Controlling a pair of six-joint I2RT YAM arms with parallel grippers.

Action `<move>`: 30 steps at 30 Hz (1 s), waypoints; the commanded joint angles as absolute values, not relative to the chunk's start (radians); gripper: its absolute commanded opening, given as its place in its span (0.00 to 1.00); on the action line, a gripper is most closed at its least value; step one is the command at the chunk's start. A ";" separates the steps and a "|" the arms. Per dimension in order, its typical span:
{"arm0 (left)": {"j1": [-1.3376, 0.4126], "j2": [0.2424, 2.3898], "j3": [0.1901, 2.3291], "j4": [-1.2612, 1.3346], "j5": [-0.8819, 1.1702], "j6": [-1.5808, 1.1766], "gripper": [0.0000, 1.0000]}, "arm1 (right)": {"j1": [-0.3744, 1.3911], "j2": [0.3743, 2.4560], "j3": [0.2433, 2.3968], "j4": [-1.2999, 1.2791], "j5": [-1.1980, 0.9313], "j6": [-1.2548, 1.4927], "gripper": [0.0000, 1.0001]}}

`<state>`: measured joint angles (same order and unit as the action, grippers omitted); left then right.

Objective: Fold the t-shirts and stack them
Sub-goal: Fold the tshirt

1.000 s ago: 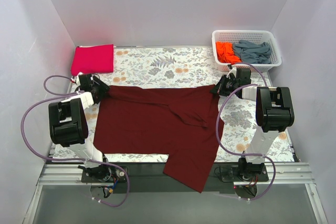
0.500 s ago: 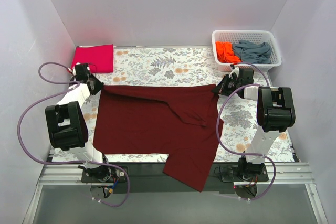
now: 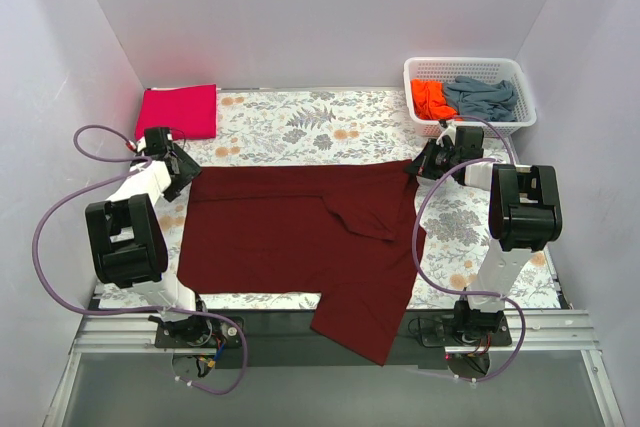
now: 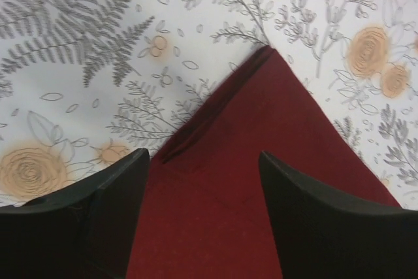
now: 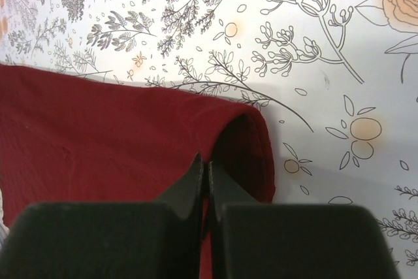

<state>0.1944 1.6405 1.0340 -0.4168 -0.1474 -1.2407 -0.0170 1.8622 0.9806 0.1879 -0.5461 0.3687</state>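
Note:
The dark maroon t-shirt [image 3: 300, 232] lies spread on the floral cloth, and one part hangs over the near table edge. My left gripper [image 3: 178, 169] is open over its far left corner. In the left wrist view the maroon cloth [image 4: 274, 129] lies flat between the spread fingers [image 4: 114, 207]. My right gripper [image 3: 415, 167] is shut on the far right corner. In the right wrist view the shut gripper [image 5: 206, 164] pinches a raised fold of the maroon cloth [image 5: 117, 142]. The magenta-pink t-shirt [image 3: 178, 112] lies folded at the far left. The orange t-shirt [image 3: 431, 99] and grey-blue t-shirt [image 3: 482, 97] are in the basket.
The white lattice basket [image 3: 465, 64] stands at the far right corner. The floral table cloth [image 3: 310, 122] shows bare beyond the maroon shirt. White walls close in the left, back and right. Purple cables loop beside both arms.
My left gripper drew the shirt's far left corner outward to the left, then eased back slightly. The shirt's far edge now lies straighter. My right gripper stayed in place, still holding its corner.

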 commanded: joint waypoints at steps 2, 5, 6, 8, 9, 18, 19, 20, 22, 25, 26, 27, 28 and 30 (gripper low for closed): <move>0.196 1.588 1.051 -0.356 -0.026 -1.256 0.62 | -0.023 1.881 1.023 0.199 -0.548 0.341 0.01; 0.190 1.624 1.081 -0.321 0.018 -1.247 0.54 | -0.023 1.890 1.025 0.198 -0.551 0.337 0.01; 0.189 1.638 1.088 -0.308 0.040 -1.247 0.52 | -0.023 1.890 1.025 0.198 -0.549 0.337 0.01; 0.189 1.684 1.101 -0.269 0.066 -1.249 0.45 | -0.023 1.893 1.025 0.198 -0.548 0.339 0.01; 0.187 1.701 1.104 -0.253 0.078 -1.250 0.43 | -0.023 1.894 1.026 0.198 -0.548 0.337 0.01; 0.187 1.908 1.143 -0.224 0.049 -1.266 0.33 | -0.046 1.917 1.052 0.195 -0.491 0.308 0.01; 0.189 1.922 1.141 -0.219 0.051 -1.270 0.33 | -0.048 1.922 1.058 0.193 -0.485 0.304 0.01; 0.187 1.925 1.138 -0.218 0.054 -1.275 0.33 | -0.054 1.930 1.065 0.193 -0.474 0.299 0.01; 0.187 1.931 1.135 -0.207 0.052 -1.276 0.33 | -0.058 1.940 1.086 0.196 -0.463 0.295 0.01; 0.189 1.931 1.143 -0.203 0.054 -1.270 0.34 | -0.063 1.960 1.118 0.195 -0.446 0.290 0.01; 0.189 1.930 1.144 -0.199 0.052 -1.269 0.35 | -0.063 1.970 1.124 0.196 -0.440 0.288 0.01; 0.187 1.924 1.146 -0.201 0.052 -1.259 0.37 | -0.063 1.973 1.130 0.195 -0.437 0.287 0.01; 0.187 1.919 1.150 -0.199 0.052 -1.256 0.38 | -0.063 1.974 1.141 0.195 -0.437 0.284 0.01; 0.189 1.893 1.154 -0.198 0.052 -1.244 0.43 | -0.063 1.968 1.143 0.187 -0.439 0.282 0.05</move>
<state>0.1890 1.8996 1.1461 -0.1650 0.0708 -1.2755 -0.0479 1.9686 1.1007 0.1745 -0.4808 0.3111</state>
